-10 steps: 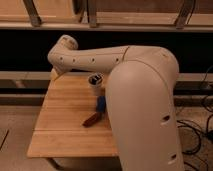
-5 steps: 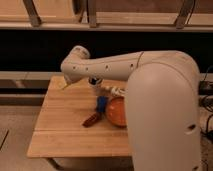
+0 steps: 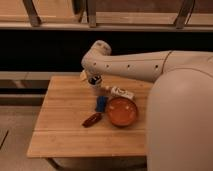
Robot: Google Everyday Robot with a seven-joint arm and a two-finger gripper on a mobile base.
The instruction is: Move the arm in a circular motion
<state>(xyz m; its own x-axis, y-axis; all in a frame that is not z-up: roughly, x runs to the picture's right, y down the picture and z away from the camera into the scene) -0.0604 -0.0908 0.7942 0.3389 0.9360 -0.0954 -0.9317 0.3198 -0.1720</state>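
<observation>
The thick cream-white robot arm (image 3: 131, 65) stretches left over the pale wooden bench (image 3: 57, 131), its tool (image 3: 93, 81) hanging near the back edge, grip state impossible to tell. Crowding beneath it are a round orange bowl (image 3: 121, 111), a small blue block (image 3: 101, 103), a reddish-brown packet (image 3: 92, 119) and a white bottle (image 3: 122, 92) lying flat.

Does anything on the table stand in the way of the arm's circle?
The pincer hangs high at the rear of the table, under the arm. A white object, blue item and orange bowl lie below it; a low circle may hit them.
</observation>
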